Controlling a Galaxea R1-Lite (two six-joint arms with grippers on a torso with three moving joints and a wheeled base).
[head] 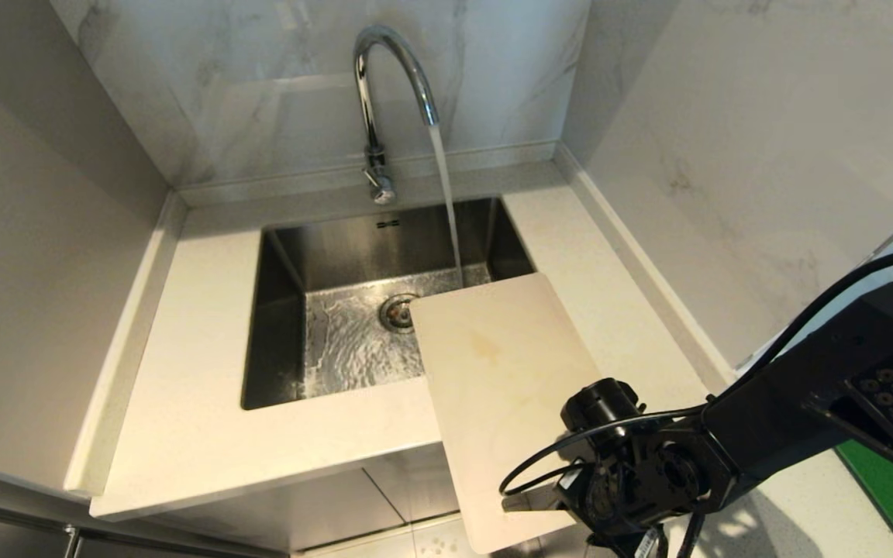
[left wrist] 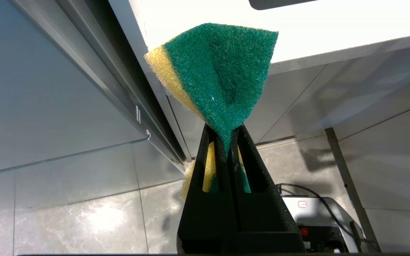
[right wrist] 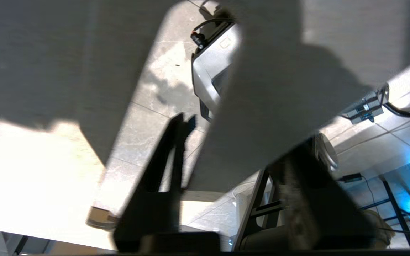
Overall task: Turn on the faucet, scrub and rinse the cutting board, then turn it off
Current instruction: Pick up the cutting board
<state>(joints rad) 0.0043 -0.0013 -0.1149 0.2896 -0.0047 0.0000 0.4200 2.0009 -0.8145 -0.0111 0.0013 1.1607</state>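
A green-and-yellow sponge [left wrist: 216, 76] was pinched between the black fingers [left wrist: 251, 167] of the left gripper [left wrist: 230, 137], which were closed tight on it. Its green face was folded into a crease above the fingertips, and its yellow layer was seen along one edge and through the finger slots. A white counter edge [left wrist: 333, 53], grey cabinet panels [left wrist: 351, 117] and a tiled floor [left wrist: 84, 220] were seen behind.

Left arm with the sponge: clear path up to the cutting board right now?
Probably yes. The left gripper, shut on the sponge, sits above the height of the countertop, with nothing in between. The cutting board lies lower, over the sink corner.
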